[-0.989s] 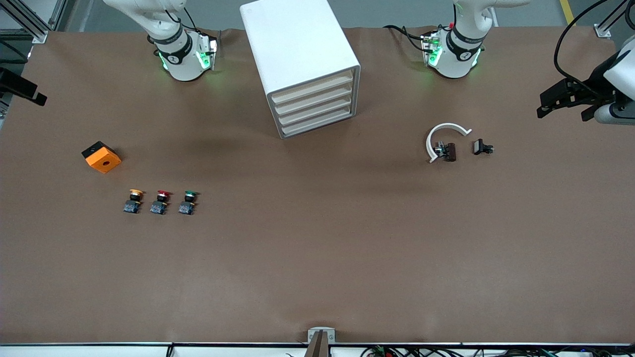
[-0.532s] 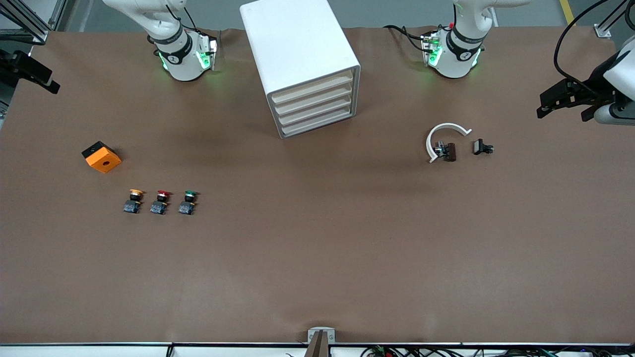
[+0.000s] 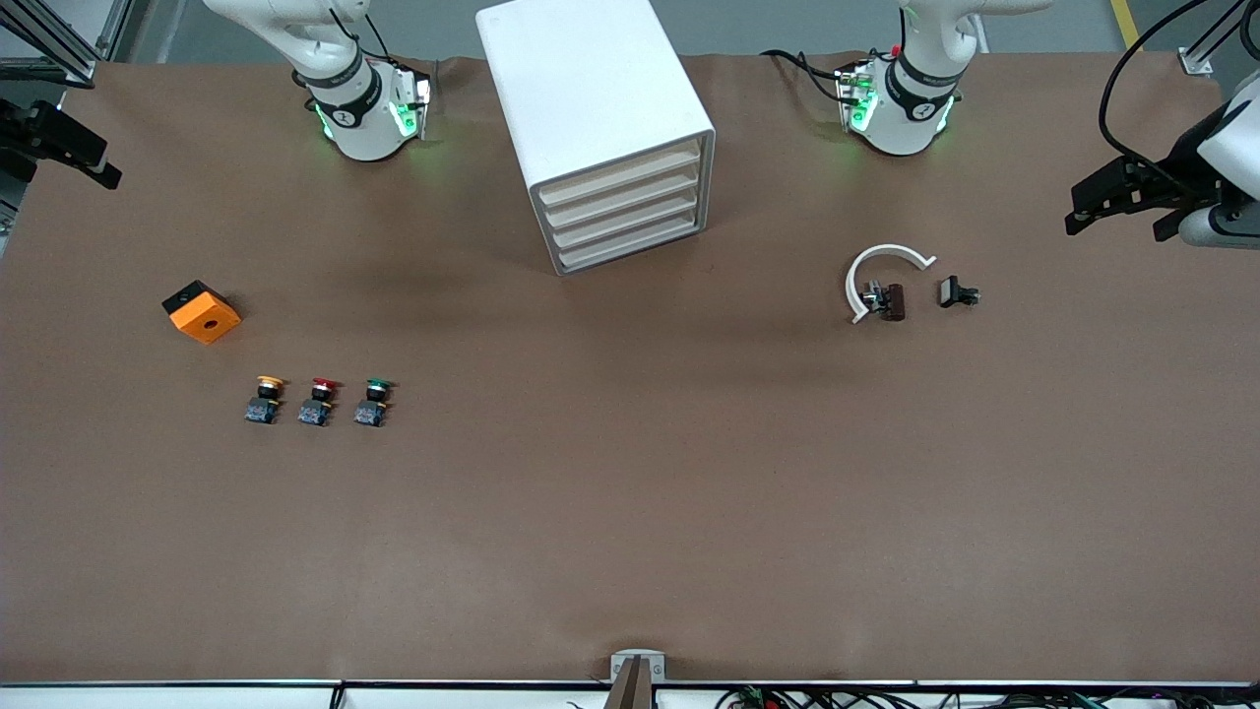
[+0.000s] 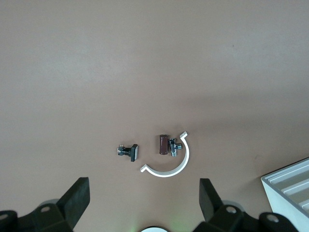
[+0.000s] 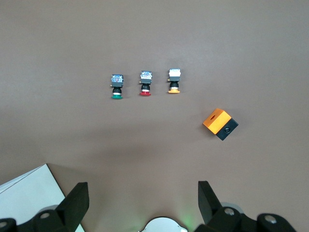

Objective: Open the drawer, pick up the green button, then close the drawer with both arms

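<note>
The green-capped button (image 3: 374, 402) stands on the table at the right arm's end, last in a row with a red-capped (image 3: 318, 402) and a yellow-capped one (image 3: 264, 400). It also shows in the right wrist view (image 5: 116, 86). The white drawer cabinet (image 3: 600, 128) stands between the arm bases with all its drawers (image 3: 625, 212) shut. My right gripper (image 3: 67, 156) hangs open and empty over the table edge at the right arm's end, and the right wrist view (image 5: 142, 200) shows it too. My left gripper (image 3: 1117, 205) hangs open and empty over the opposite table edge, also seen in the left wrist view (image 4: 144, 200).
An orange and black box (image 3: 201, 311) lies farther from the front camera than the buttons. Toward the left arm's end lie a white C-shaped ring (image 3: 881, 276), a small brown part (image 3: 891, 300) and a small black part (image 3: 957, 292).
My right gripper has moved a little toward the robots' side of the table and slightly inward over its edge. The left arm and all objects are unchanged.
</note>
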You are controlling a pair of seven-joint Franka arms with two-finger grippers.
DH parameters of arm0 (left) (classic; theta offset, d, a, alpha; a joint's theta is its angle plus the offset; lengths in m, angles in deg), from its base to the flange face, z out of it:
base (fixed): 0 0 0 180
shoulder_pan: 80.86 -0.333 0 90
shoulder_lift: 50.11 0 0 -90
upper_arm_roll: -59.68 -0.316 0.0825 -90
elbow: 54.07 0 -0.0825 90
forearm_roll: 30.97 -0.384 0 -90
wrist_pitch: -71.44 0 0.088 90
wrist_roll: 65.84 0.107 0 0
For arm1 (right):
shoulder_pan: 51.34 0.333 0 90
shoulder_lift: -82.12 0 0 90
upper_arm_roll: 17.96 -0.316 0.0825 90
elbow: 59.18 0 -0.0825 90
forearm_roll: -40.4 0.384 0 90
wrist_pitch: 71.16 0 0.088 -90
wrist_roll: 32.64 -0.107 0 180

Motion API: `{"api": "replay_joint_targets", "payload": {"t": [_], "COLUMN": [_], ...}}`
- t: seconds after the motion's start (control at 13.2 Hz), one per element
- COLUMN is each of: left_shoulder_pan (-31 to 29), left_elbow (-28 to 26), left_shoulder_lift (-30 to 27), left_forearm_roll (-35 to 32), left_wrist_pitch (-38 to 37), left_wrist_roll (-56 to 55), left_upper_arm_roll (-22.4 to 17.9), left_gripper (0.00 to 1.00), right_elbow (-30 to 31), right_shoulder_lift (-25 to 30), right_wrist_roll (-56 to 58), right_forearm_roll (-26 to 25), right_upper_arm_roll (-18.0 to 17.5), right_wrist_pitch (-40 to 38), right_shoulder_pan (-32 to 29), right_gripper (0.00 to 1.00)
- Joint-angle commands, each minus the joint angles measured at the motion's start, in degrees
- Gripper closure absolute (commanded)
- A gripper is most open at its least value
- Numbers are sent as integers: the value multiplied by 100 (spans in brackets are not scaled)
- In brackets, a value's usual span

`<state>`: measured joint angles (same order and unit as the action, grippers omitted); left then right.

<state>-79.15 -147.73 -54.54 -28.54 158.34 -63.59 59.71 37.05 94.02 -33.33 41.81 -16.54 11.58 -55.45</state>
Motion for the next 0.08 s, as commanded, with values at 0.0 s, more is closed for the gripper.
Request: {"api": "replay_joint_targets", "payload": {"t": [0.0], "left_shoulder_pan": [-12], "left_elbow": [130], "left_shoulder_lift": [56], "left_forearm_roll": [-77], "left_wrist_pitch": [-112], "left_wrist_roll": [-31], "left_upper_arm_roll": [33], "left_gripper": [0], "right_elbow": [177], "right_shoulder_lift": [163], "right_wrist_roll": [227], "right_forearm_roll": [-9], "right_upper_arm_roll": [-10], "right_wrist_pitch": [111], "right_shoulder_pan": [-115], "right_gripper": [0]}}
